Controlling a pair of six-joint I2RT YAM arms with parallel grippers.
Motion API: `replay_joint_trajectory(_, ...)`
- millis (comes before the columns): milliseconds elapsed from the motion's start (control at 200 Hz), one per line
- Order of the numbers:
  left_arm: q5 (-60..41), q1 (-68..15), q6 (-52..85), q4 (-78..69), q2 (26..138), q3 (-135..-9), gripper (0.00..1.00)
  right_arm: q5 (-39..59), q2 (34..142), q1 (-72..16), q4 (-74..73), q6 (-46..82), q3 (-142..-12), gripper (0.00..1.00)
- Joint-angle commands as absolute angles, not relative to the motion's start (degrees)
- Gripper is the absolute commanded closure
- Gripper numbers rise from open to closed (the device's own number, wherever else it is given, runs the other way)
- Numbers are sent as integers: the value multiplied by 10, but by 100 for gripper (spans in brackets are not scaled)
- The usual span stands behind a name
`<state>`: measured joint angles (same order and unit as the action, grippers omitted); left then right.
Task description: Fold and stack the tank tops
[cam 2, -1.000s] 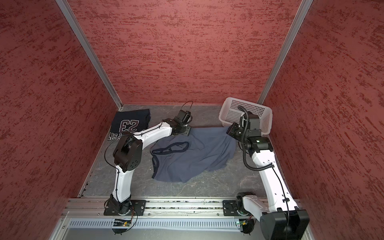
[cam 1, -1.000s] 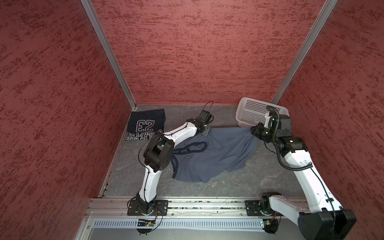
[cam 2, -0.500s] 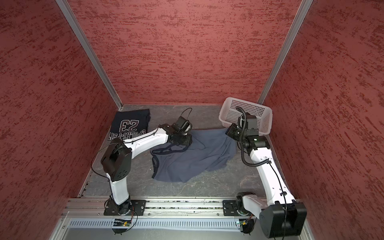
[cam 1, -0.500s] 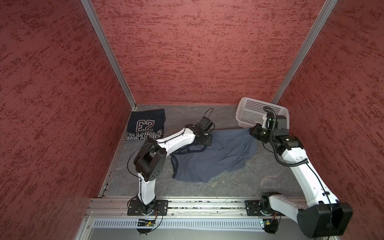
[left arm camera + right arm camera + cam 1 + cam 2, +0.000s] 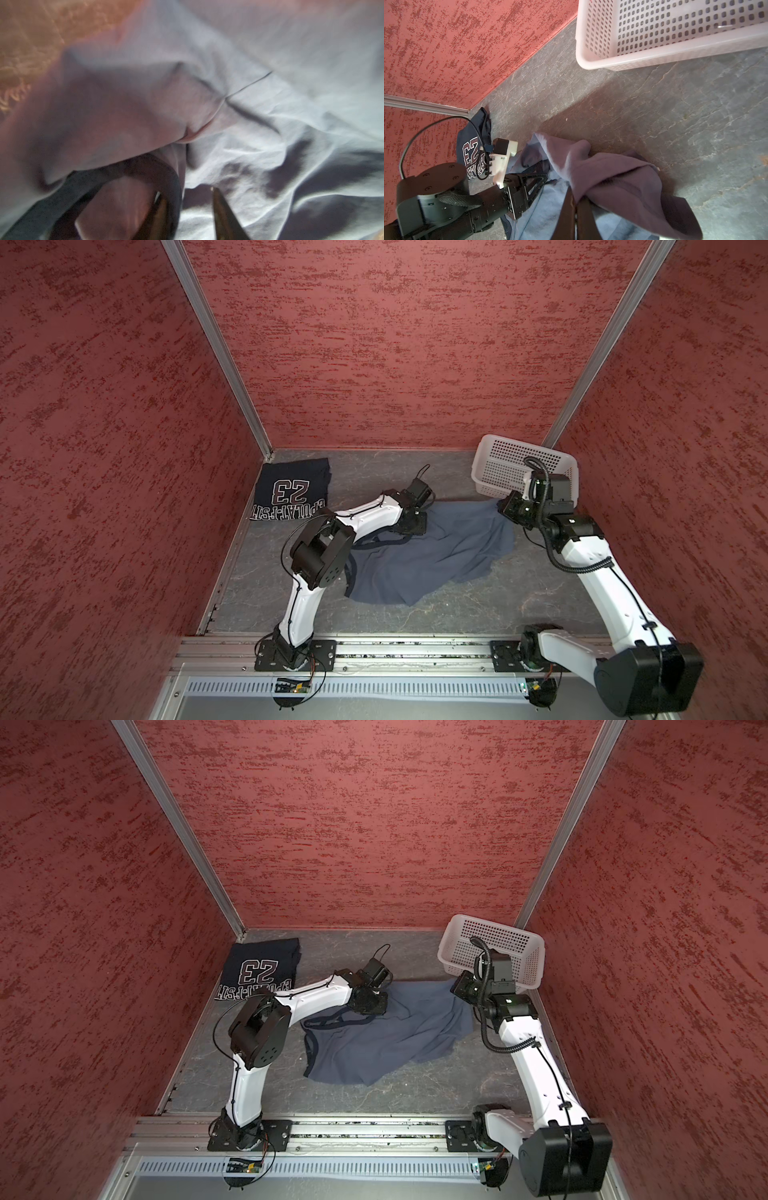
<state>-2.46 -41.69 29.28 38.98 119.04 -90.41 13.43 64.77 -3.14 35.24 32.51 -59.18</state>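
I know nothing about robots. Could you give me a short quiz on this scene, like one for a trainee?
1. True or false: the navy "23" top lies inside the white basket.
2. What does the right gripper pinch? A the basket's rim; B the blue-grey top; C nothing.
3. Fill in: the top not yet folded is the ___ one.

Key: 1 false, it lies folded on the table, apart from the basket; 2 B; 3 blue-grey.

A large "23" stands on the navy tank top (image 5: 291, 472).
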Motion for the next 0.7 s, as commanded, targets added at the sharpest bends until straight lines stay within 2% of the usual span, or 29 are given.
replay_joint_trajectory(0,-8,-414,297,391,1212,-918,74,114,639,-28,346,316,-594,100)
replay_joint_trajectory(200,10,-401,286,375,1193,-903,93,99,632,-26,352,311,-598,100)
replay_joint_trajectory(296,16,-394,267,341,1149,-863,100,93,629,-25,361,308,-607,100)
replay_joint_trajectory(401,25,-393,229,282,1040,-780,100,81,622,-24,375,302,-618,100)
replay_joint_trajectory(546,41,-391,199,211,814,-609,100,93,613,-24,378,306,-606,100)
replay_joint_trajectory(696,-5,-363,220,209,632,-458,100,122,622,-23,350,317,-551,100)
